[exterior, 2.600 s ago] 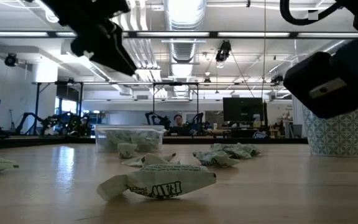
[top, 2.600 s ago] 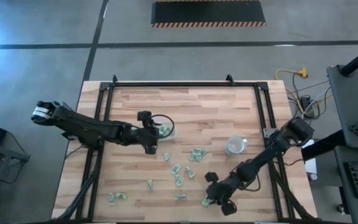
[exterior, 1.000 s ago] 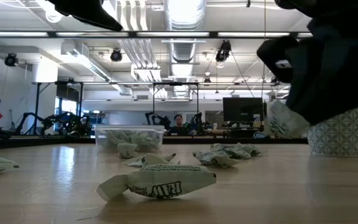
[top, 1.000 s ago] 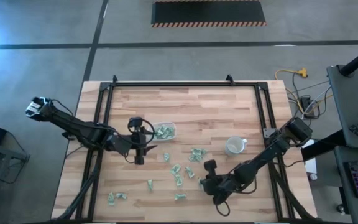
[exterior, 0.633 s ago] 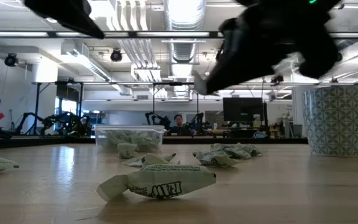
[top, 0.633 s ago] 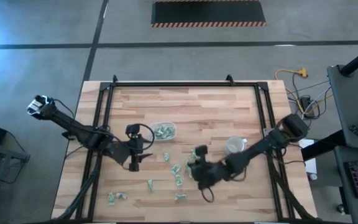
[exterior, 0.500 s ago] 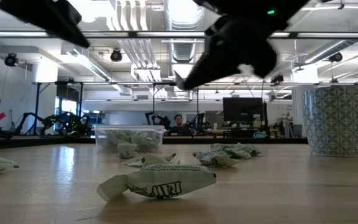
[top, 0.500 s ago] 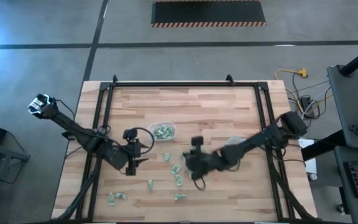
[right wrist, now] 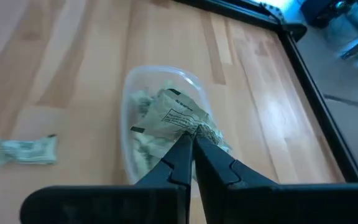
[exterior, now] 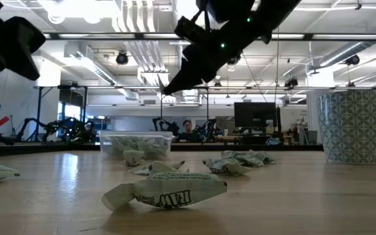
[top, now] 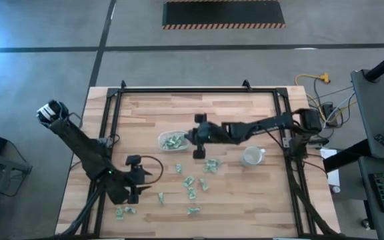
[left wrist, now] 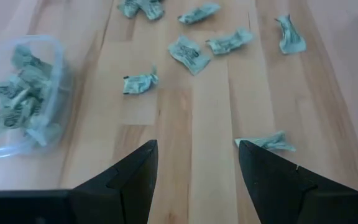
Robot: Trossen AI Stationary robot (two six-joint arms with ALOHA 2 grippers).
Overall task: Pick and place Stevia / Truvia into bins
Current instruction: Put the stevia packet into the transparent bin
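Note:
Several pale green Stevia / Truvia packets (top: 191,181) lie scattered on the wooden table. More of them fill the clear shallow tub (top: 172,141), one of the bins. The other bin is a patterned cup (top: 252,157), which stands to the right. My right gripper (right wrist: 191,138) hangs just over the tub's right end, shut on one packet (right wrist: 178,114). My left gripper (left wrist: 197,149) is open above bare wood near the table's left front. A packet (left wrist: 261,142) lies beside one of its fingertips, untouched. My right gripper pinches one end of the packet (right wrist: 192,127) between its two fingertips. The fingers slant down from the table's right side. The rest of the crumpled packet sticks out past the fingertips, lifted clear above the packets in the tub.
A black metal frame (top: 115,127) runs along the table's left, far and right sides. Loose packets cluster in the middle (top: 211,164) and at the near left (top: 124,211). One large packet (exterior: 165,189) lies close to the low camera.
My right gripper, shut on the packet, has swung from the near right part of the table up and across to the tub. My left gripper, still open, has moved away from the tub toward the near left corner and sunk lower.

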